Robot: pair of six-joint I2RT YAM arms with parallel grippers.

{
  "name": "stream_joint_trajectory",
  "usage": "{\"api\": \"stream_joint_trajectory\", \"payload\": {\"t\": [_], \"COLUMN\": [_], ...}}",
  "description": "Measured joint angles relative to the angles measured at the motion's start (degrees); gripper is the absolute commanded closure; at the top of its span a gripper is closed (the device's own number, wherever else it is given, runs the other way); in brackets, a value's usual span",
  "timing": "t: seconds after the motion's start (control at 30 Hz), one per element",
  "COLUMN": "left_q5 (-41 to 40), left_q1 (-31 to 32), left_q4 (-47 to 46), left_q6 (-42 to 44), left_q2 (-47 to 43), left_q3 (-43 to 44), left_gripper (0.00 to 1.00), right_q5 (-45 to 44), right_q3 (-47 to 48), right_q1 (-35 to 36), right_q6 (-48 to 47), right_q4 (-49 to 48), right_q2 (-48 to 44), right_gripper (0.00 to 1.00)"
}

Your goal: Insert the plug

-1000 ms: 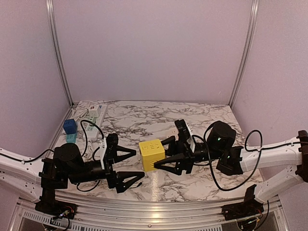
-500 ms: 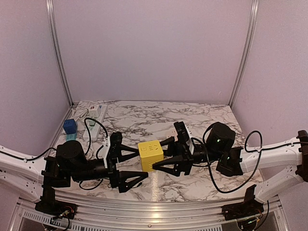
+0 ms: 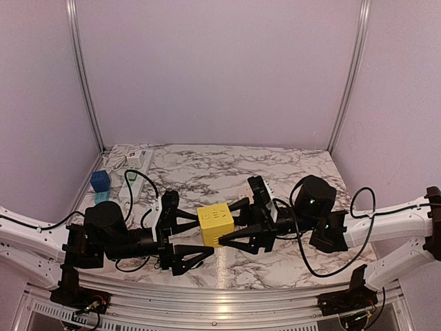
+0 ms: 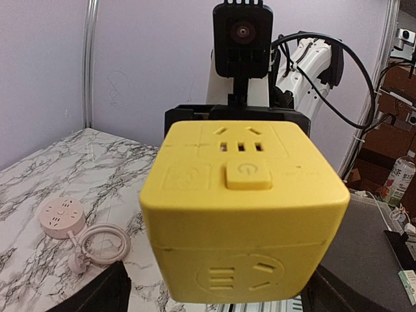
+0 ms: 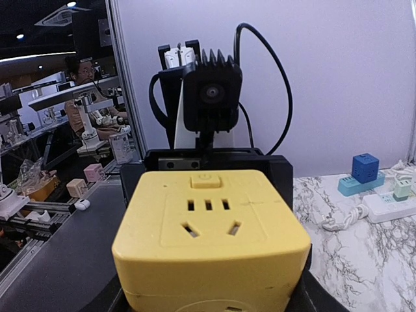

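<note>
A yellow socket cube with sockets and a push button hangs above the table's front middle. My right gripper is shut on it from the right; the cube fills the right wrist view. My left gripper is open, its fingers spread either side of the cube's left face; contact is not visible. A pink round socket with a coiled cord ending in a plug lies on the marble beyond; it is hidden in the top view.
A white power strip, a blue cube and a teal block sit at the far left, also in the right wrist view. Black cables loop beside both arms. A metal rail runs along the near edge.
My left gripper has moved right, up to the cube. My right gripper has stayed almost still with the cube.
</note>
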State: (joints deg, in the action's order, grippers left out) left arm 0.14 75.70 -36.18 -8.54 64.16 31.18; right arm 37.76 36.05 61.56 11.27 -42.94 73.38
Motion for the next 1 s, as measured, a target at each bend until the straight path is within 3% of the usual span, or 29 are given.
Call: {"api": "stream_joint_trajectory", "payload": {"t": [0.27, 0.37, 0.53, 0.83, 1.0], "left_q5": [0.72, 1.33, 2.14, 1.29, -1.36], "left_q1": [-0.33, -0.35, -0.52, -0.79, -1.33], "left_q4": [0.02, 0.04, 0.33, 0.85, 0.96], "left_q6": [0.22, 0.13, 0.44, 0.13, -0.31], "left_q2": [0.00, 0.00, -0.13, -0.39, -4.48], "left_q3": [0.09, 0.15, 0.20, 0.17, -1.70], "left_gripper": [0.26, 0.47, 0.79, 0.85, 0.85], "right_q5": [0.70, 0.66, 0.70, -2.75, -7.91], "right_q3": [0.02, 0.20, 0.52, 1.70, 2.27], "right_q1": [0.00, 0.00, -0.17, 0.02, -0.98], "right_q6": [0.02, 0.00, -0.37, -0.81, -1.68], "right_q4": [0.46, 0.63, 0.76, 4.46, 10.14], "right_q2": [0.44, 0.81, 1.25, 0.57, -3.45], "right_gripper": [0.71, 0.70, 0.49, 0.11, 0.08]}}
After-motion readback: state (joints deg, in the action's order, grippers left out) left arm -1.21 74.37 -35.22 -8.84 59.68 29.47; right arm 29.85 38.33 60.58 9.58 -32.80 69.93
